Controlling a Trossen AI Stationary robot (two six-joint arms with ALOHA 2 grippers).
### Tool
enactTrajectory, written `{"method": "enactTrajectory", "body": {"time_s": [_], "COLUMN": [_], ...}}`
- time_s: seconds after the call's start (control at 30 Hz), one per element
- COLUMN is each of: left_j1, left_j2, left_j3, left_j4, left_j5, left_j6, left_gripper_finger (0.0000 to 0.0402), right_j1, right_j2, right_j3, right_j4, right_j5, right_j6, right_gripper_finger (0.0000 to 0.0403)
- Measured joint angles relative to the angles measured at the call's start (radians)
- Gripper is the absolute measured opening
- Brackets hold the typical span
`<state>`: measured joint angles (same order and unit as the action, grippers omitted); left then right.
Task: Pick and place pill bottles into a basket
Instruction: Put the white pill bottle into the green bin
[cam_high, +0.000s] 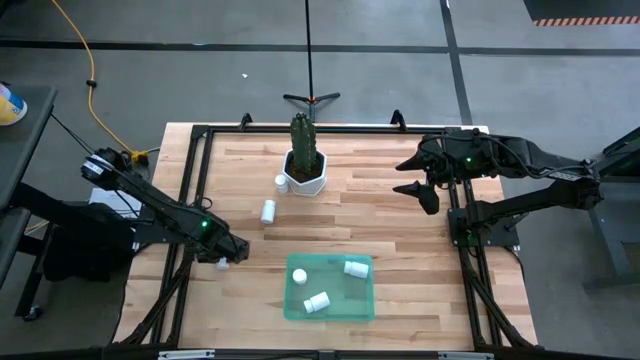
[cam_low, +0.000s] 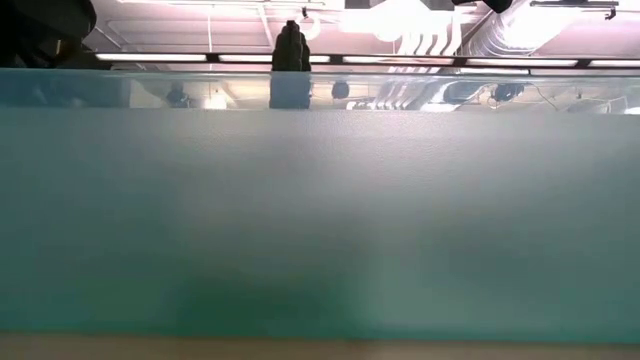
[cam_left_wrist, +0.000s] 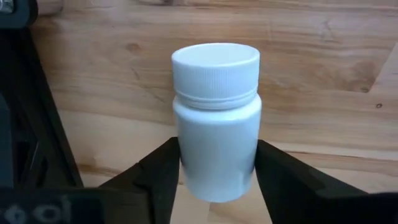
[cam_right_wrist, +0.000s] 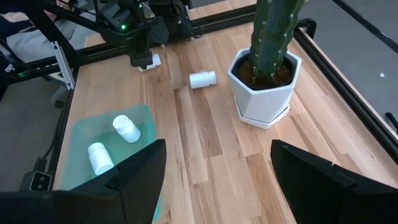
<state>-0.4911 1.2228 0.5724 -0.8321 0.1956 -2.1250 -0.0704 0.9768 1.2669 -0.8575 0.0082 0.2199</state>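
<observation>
- Left gripper (cam_high: 232, 260) — I see it low at the table's left edge, its two dark fingers (cam_left_wrist: 155, 177) pressed against opposite sides of a pill bottle (cam_left_wrist: 216, 118); in my left wrist view the bottle fills the gap between them, cap end pointing toward the camera, long axis running straight out along the fingers.
- Same bottle from above (cam_high: 223, 263): only a small white bit shows at the fingertips, left of the basket (cam_high: 330, 312) and apart from it.
- Basket: a translucent green tray near the table's front edge, holding three bottles. One (cam_high: 299, 276) stands upright in the back-left corner, cap up; one (cam_high: 356, 268) lies on its side at the back right, axis roughly across the table; one (cam_high: 317, 302) lies on its side toward the front, axis slanted.
- Two bottles on the bare wood (cam_high: 400, 220): one (cam_high: 268, 210) lies on its side, long axis roughly front to back; one (cam_high: 281, 182) stands upright just beside the white plant pot (cam_high: 305, 175).
- Right gripper (cam_high: 422, 186) — raised over the table's right side, well apart from every bottle, fingers (cam_right_wrist: 134, 171) spread wide with nothing between them.
- Low view: the basket's green wall (cam_low: 320, 220) fills nearly the whole picture, with the cactus tip (cam_low: 291, 45), dark parts of my arms and the ceiling above it.
</observation>
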Motion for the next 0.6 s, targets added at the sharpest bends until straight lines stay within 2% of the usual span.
{"method": "enactTrajectory", "body": {"time_s": [0.37,0.6], "left_j1": [0.0,0.0], "left_j2": [-0.004,-0.005], "left_j3": [-0.039,-0.04], "left_j4": [0.08,0.153], "left_j5": [0.024,-0.066], "left_j6": [0.015,0.057], "left_gripper_finger": [0.021,0.0163], "right_j1": [0.0,0.0], "right_j2": [0.0,0.0], "right_j3": [0.0,0.0], "right_j4": [0.001,0.001], "right_j5": [0.0,0.0], "right_j6": [0.006,0.008], "right_gripper_finger": [0.0279,0.0279]}}
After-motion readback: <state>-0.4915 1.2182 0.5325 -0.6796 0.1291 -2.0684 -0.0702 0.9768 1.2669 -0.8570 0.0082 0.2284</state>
